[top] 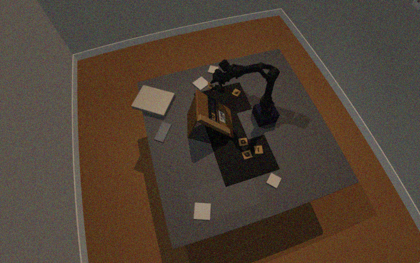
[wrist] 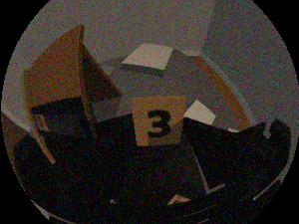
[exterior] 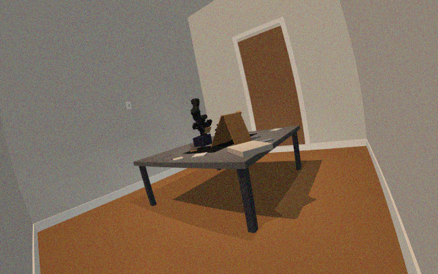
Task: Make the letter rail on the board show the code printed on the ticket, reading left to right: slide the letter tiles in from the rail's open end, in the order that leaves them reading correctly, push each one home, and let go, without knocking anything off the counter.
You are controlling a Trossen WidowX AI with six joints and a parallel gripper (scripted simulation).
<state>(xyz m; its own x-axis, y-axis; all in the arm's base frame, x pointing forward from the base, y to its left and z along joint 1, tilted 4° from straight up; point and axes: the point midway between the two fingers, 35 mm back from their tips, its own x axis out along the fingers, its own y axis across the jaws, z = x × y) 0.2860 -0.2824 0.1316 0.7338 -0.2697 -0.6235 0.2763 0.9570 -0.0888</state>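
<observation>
My gripper (top: 213, 86) (wrist: 158, 122) is shut on the tile marked 3 (wrist: 144, 114) (exterior: 207, 130), raised above the counter beside the board's far end in the top view. The slanted wooden board (top: 202, 104) (exterior: 237, 130) (wrist: 56, 74) bears a dark rail and a white ticket (top: 221, 116), whose print is too small to read. One tile (top: 213, 116) (wrist: 41, 122) shows in the rail. Another loose tile (top: 236, 92) (wrist: 178, 199) lies on the mat near the gripper. Three more tiles (top: 243, 141) (top: 246, 154) (top: 258, 149) lie on the mat past the board's other end.
A large cream box (top: 153, 100) (exterior: 250, 147) (wrist: 149, 56) and a grey slab (top: 163, 131) stand behind the board. White cards (top: 200, 82) (top: 213, 68) (wrist: 200, 112) lie near the gripper; others (top: 274, 180) (top: 202, 210) lie farther off. A black mat (top: 229, 173) extends beneath the board.
</observation>
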